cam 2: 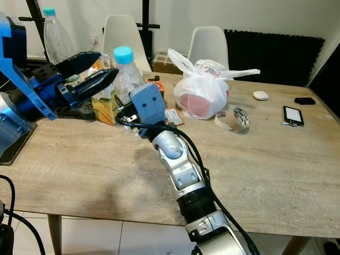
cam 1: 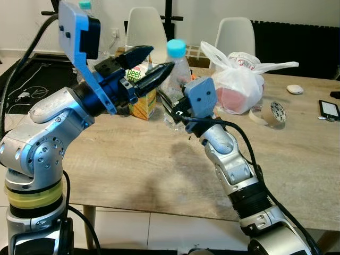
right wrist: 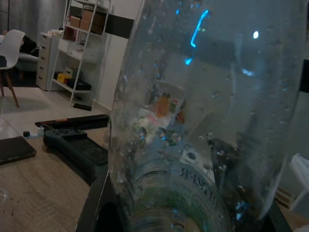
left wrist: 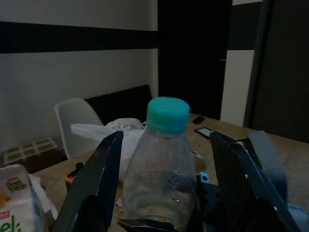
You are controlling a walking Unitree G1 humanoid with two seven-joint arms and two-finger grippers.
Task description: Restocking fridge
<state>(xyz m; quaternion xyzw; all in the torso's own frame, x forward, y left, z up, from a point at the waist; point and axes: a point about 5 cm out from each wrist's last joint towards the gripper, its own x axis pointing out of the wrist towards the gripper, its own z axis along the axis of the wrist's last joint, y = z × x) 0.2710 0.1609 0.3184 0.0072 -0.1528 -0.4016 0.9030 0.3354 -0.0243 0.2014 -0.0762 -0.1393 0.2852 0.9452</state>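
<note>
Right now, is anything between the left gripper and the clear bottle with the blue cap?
Nothing visible. The left gripper hangs open beside the bottle, which the left wrist view frames between the two fingers. The right gripper already clasps the bottle low down; the juice carton stands behind the left fingers.

Juice carton (cam 1: 142, 94) half hidden behind left end effector (cam 1: 151, 65), bag's (cam 1: 240, 85) contents indistinct, bottle (right wrist: 203, 121) cropped by frame edges
</note>
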